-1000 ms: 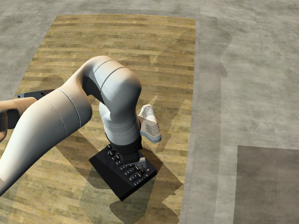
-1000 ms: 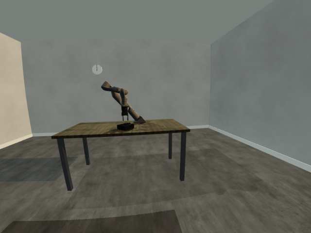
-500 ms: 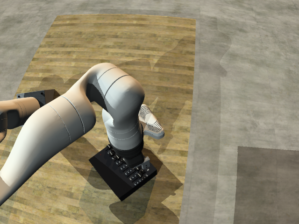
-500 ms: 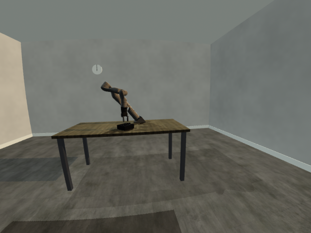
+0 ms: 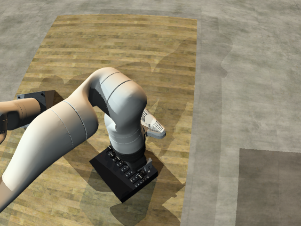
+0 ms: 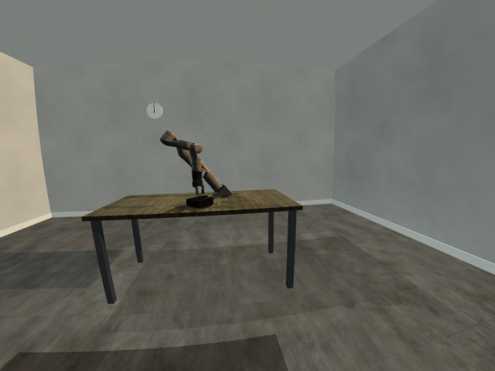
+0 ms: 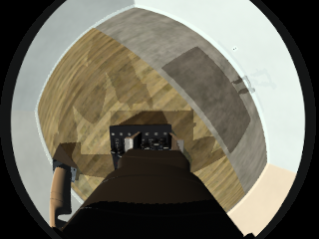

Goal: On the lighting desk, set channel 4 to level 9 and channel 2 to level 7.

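The tool (image 6: pixel 199 190) is hanging wide and empty just above the desk (image 6: pixel 199 201), at the counter's (image 6: pixel 255 203) six o'clock.
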Motion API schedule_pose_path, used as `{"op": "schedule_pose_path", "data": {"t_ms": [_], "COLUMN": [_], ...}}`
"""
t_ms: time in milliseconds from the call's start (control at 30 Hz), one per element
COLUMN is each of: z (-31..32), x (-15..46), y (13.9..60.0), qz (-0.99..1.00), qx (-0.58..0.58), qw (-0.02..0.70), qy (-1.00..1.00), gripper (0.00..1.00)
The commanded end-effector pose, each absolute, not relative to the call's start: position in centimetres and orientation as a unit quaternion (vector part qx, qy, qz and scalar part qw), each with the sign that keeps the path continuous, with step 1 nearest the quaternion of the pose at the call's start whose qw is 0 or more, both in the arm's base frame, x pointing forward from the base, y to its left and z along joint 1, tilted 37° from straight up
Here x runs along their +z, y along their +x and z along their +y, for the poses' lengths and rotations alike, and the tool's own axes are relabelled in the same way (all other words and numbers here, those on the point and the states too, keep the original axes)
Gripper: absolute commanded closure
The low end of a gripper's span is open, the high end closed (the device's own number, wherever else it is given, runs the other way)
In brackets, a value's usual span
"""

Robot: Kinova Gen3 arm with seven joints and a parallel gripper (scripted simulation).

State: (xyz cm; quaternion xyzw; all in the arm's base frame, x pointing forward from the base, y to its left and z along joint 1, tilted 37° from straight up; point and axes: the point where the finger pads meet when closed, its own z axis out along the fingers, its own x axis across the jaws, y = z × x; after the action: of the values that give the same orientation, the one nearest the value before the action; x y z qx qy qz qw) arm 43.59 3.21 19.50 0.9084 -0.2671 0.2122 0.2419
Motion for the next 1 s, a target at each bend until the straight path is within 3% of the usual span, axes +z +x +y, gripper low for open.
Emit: {"op": "schedule_pose_path", "data": {"t_ms": [0,467,500,967], "z": [3.2,3.16,3.16,3.16], "x": [19.5,19.45,19.45,19.45], "y": [43.62,43.63,43.63,43.63], "qz": [-0.263,-0.254,-0.254,-0.254], "qx": [0.211,0.209,0.209,0.209], "qw": [0.243,0.244,0.244,0.244], "qy": [0.91,0.912,0.912,0.912], "gripper": [0.0,0.0,1.0,1.0]}}
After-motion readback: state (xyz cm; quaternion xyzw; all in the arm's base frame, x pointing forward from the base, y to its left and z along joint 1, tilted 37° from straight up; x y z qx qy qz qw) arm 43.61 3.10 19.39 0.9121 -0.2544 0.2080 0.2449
